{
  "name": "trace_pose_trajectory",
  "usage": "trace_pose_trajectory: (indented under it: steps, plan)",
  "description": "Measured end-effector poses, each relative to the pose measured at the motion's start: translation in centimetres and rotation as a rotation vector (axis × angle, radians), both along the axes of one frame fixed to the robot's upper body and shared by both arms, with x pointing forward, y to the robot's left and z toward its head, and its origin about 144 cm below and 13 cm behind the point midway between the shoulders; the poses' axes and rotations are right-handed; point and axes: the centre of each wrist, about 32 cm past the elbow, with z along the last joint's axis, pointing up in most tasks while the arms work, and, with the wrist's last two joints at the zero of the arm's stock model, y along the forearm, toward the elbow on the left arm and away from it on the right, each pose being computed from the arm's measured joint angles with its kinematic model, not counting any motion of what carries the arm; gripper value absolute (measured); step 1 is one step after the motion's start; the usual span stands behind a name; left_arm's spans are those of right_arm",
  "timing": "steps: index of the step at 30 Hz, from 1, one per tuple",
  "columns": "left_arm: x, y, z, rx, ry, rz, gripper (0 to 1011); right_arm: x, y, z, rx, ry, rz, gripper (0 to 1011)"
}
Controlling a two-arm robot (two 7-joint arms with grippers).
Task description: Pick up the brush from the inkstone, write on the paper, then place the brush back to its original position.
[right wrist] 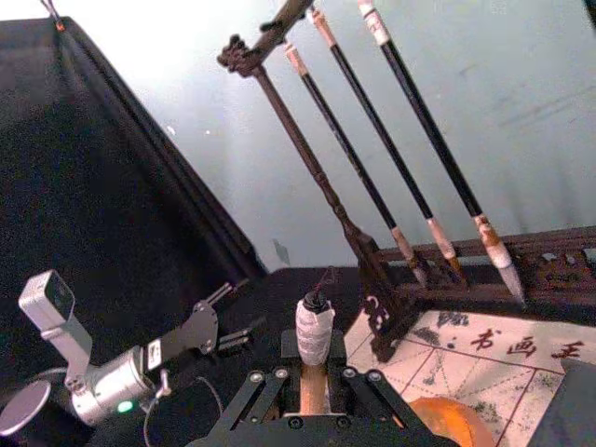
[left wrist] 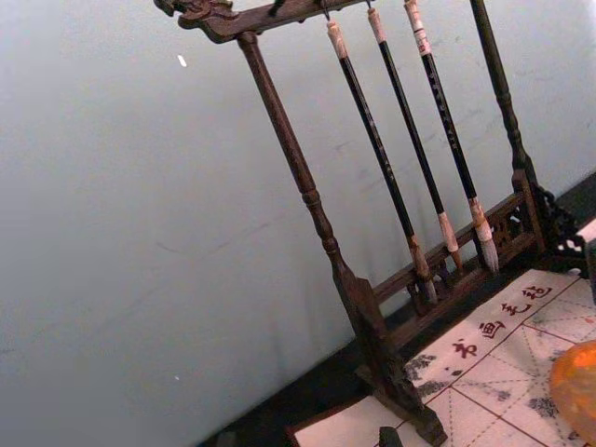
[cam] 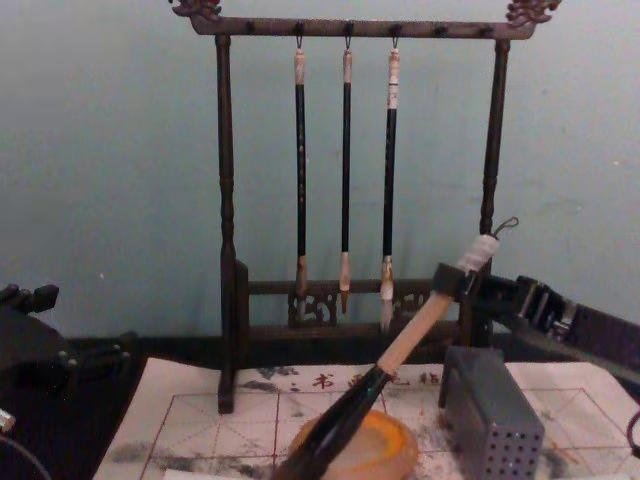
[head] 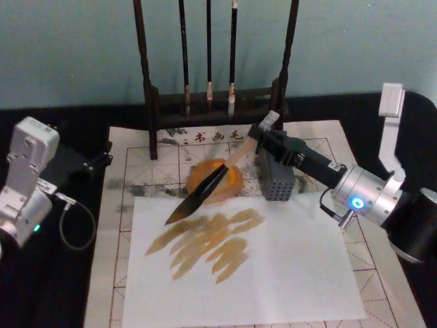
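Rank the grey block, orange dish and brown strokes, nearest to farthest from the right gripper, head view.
1. Grey block, beside the right gripper holding the brush.
2. Orange dish, to its left.
3. Brown strokes, on the paper, toward the robot.

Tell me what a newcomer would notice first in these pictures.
The thick brush, held by the right gripper, slants down across the orange inkstone, its black tip out over the far left corner of the paper. Broad brown strokes cover that paper's left half, and behind stands a dark wooden rack with three thin brushes hanging. The left gripper is parked at the far left.
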Motion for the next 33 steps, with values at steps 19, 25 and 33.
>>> trace_pose_trajectory:
  steps: [19,25,33]
  plan:
    - [0.0,0.0,0.0,0.0,0.0,0.0,1001,0.13,0.33,-0.19,0.03,0.018,-0.029,175]
    - [0.0,0.0,0.0,0.0,0.0,0.0,1001,0.14,0.61,-0.28,0.07,0.047,-0.093,175]
    - [0.0,0.0,0.0,0.0,0.0,0.0,1001,0.06,0.64,-0.38,0.085,0.059,-0.165,174]
